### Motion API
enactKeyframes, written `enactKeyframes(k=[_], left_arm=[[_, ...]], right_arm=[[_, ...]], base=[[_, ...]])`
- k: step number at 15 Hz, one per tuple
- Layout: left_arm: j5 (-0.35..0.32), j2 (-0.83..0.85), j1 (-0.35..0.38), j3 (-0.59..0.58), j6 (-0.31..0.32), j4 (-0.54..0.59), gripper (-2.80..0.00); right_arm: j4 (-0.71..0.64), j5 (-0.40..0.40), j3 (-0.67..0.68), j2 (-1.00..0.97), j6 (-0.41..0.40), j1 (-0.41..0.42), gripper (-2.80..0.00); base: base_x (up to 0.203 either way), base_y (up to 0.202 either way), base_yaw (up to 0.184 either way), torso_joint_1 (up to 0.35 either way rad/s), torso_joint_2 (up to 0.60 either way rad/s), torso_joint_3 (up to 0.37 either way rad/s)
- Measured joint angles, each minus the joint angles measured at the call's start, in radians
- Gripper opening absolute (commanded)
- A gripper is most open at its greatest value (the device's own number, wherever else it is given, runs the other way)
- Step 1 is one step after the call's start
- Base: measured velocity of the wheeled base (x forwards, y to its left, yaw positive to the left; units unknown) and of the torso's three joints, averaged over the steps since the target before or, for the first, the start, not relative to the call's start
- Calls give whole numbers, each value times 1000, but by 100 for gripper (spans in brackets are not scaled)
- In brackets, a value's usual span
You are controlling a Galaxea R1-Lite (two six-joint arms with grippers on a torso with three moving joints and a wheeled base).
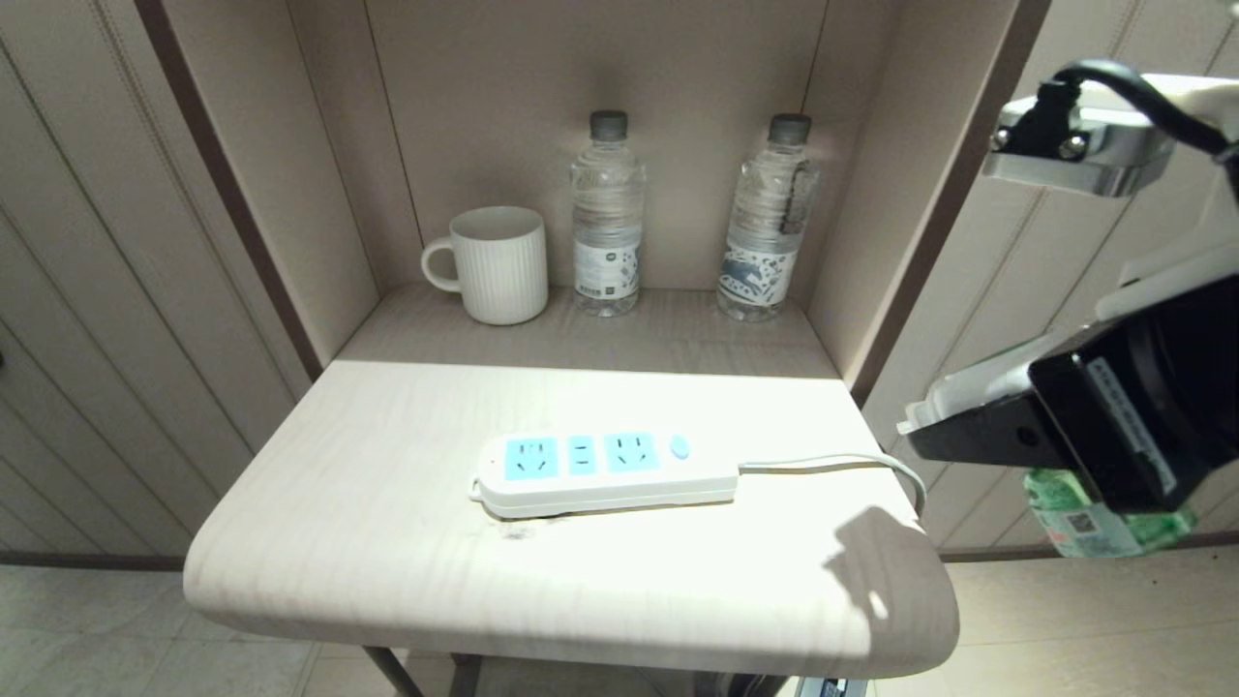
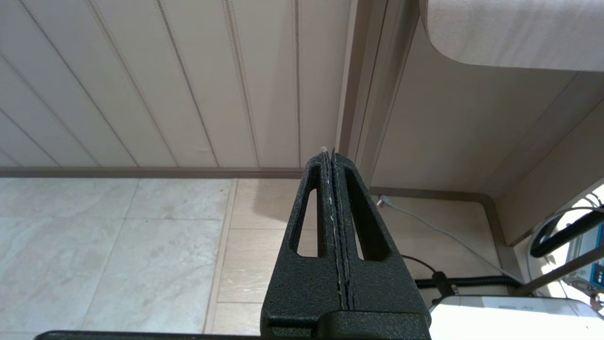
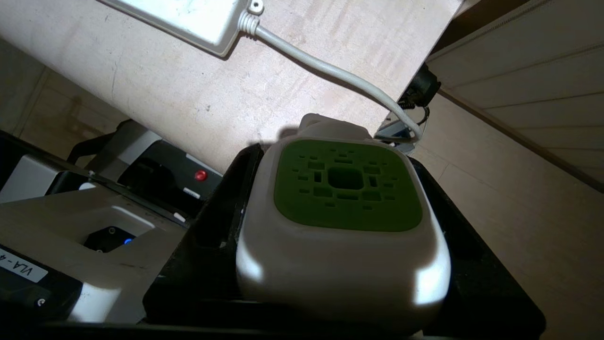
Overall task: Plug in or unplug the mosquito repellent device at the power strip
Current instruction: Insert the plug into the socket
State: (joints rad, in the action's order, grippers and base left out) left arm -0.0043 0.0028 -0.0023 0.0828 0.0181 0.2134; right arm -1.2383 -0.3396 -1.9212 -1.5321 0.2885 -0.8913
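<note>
The left tool (image 2: 332, 160) is seen only in its wrist view, its fingers pressed together with nothing between them, held low over the floor beside the surface's leg. On the surface (image 1: 387, 542) the power strip (image 1: 605, 471) lies near the middle with all three blue socket faces bare, its cable (image 1: 832, 463) running off the right edge; farther back stand a white mug (image 1: 496, 263) and two water bottles (image 1: 607, 215). Off the surface's right edge, the mosquito repellent device (image 3: 342, 226) is pinched by the right tool (image 3: 339, 236), clear of the strip.
</note>
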Motion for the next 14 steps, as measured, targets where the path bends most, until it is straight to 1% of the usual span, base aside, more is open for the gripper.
enactKeyframes(k=[4, 14], left_arm=[[0, 0, 0, 0, 0, 0, -280], [0, 0, 0, 0, 0, 0, -280]], right_arm=[[4, 1, 46, 0, -2, -9, -280], [15, -7, 50, 43, -1, -29, -280]], base=[[0, 0, 0, 0, 0, 0], [0, 0, 0, 0, 0, 0]])
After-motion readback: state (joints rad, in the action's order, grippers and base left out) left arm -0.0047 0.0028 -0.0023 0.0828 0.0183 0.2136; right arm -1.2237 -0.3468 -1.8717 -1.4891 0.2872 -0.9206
